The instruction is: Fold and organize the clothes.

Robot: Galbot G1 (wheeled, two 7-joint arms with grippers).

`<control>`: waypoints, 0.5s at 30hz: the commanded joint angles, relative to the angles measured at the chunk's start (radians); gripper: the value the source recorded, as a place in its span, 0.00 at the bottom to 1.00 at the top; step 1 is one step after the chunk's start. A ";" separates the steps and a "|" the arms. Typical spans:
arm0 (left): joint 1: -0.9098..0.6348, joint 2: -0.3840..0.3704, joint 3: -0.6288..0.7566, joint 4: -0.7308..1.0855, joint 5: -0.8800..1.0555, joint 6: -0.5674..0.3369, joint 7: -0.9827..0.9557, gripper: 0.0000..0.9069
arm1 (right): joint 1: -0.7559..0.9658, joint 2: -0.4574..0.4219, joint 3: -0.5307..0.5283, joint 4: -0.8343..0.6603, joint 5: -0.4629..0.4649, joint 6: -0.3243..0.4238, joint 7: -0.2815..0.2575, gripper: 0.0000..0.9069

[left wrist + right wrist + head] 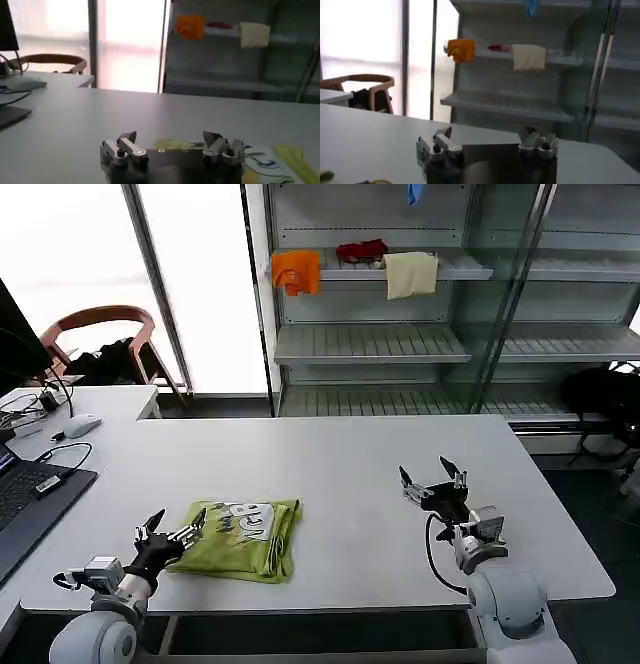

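The lime T-shirt [243,539] is found lying on the white table [360,484] as a compact folded bundle, printed graphic uppermost, towards the robot's left near the front edge. The left hand [172,529] is held with fingers spread wide, empty, just beside the shirt's left edge; the right hand [432,476] is likewise wide and empty, well apart from it. Folding is judged largely done, with only final tidying or placing left.
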 commanded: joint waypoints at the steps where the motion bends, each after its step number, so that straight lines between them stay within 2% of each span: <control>1: 0.005 0.001 -0.040 0.091 0.011 -0.018 0.020 1.00 | 0.000 0.000 0.000 0.001 -0.001 0.000 0.000 1.00; 8: 0.012 -0.005 -0.023 0.120 0.021 -0.051 0.023 0.99 | 0.001 0.004 -0.006 -0.004 -0.008 0.000 -0.001 1.00; 10: 0.009 -0.008 -0.017 0.127 0.031 -0.057 0.024 0.77 | 0.002 0.005 -0.008 -0.003 -0.010 0.000 -0.001 1.00; 13: 0.006 -0.013 -0.009 0.131 0.042 -0.069 0.026 0.63 | 0.001 0.005 -0.009 -0.003 -0.012 0.000 -0.001 1.00; 15: 0.008 -0.015 -0.004 0.126 0.037 -0.070 0.031 0.59 | 0.001 0.005 -0.008 -0.003 -0.012 0.000 -0.002 1.00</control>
